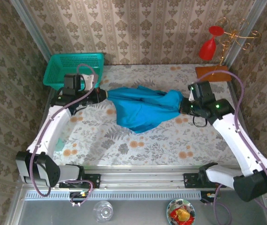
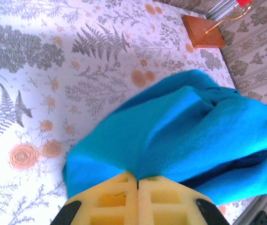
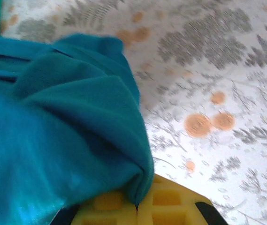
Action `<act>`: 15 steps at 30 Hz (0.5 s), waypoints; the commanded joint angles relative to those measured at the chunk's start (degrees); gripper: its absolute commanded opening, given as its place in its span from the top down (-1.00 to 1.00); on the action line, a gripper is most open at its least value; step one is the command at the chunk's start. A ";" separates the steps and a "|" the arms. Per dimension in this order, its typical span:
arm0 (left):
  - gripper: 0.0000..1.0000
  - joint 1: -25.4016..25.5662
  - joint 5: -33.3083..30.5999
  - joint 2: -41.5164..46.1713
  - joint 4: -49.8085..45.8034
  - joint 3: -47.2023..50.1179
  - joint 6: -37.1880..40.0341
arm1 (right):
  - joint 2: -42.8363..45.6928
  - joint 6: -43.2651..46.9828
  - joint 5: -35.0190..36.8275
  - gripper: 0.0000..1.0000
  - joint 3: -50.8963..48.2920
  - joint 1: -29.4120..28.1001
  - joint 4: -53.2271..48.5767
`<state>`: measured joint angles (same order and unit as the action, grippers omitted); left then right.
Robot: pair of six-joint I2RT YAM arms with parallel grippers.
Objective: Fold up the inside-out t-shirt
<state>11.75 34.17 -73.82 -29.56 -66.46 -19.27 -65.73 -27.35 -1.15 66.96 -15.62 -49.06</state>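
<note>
The teal-blue t-shirt (image 1: 142, 108) hangs stretched and bunched between my two grippers over the middle of the table, its lower part sagging toward the near side. At the shirt's left end my left gripper (image 1: 104, 95) is shut on the cloth; in the left wrist view the yellow fingers (image 2: 119, 197) press together with fabric (image 2: 185, 131) pinched at their tips. My right gripper (image 1: 184, 105) is shut on the shirt's right end. The right wrist view shows a fold of the shirt (image 3: 67, 140) caught between its yellow fingers (image 3: 171, 206).
A teal mesh basket (image 1: 74, 69) stands at the back left, right behind the left arm. A wooden base (image 1: 213, 73) with a gold stand and a red cup (image 1: 209, 47) sits at the back right. The floral tablecloth (image 1: 147, 143) is bare in front of the shirt.
</note>
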 commanded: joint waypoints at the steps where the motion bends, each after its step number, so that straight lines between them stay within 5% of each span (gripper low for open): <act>1: 1.00 -1.65 0.98 -1.74 -1.36 8.60 1.15 | -2.61 0.00 -1.26 0.99 -8.65 3.46 0.60; 6: 1.00 0.19 1.56 -8.59 2.93 15.92 0.57 | -8.58 -1.33 -0.70 0.59 -10.35 3.23 1.20; 11: 0.19 4.45 -4.99 -5.88 2.75 15.83 1.96 | -7.94 -1.95 2.24 0.19 -5.99 -1.25 -1.01; 15: -0.01 7.13 -6.30 -4.21 2.41 12.90 5.41 | -9.16 -1.81 1.48 0.06 -2.49 -6.56 -1.20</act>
<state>17.72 29.82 -79.88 -28.03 -50.19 -17.12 -75.33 -28.91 -0.23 61.82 -19.42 -49.04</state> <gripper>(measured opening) 0.500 0.465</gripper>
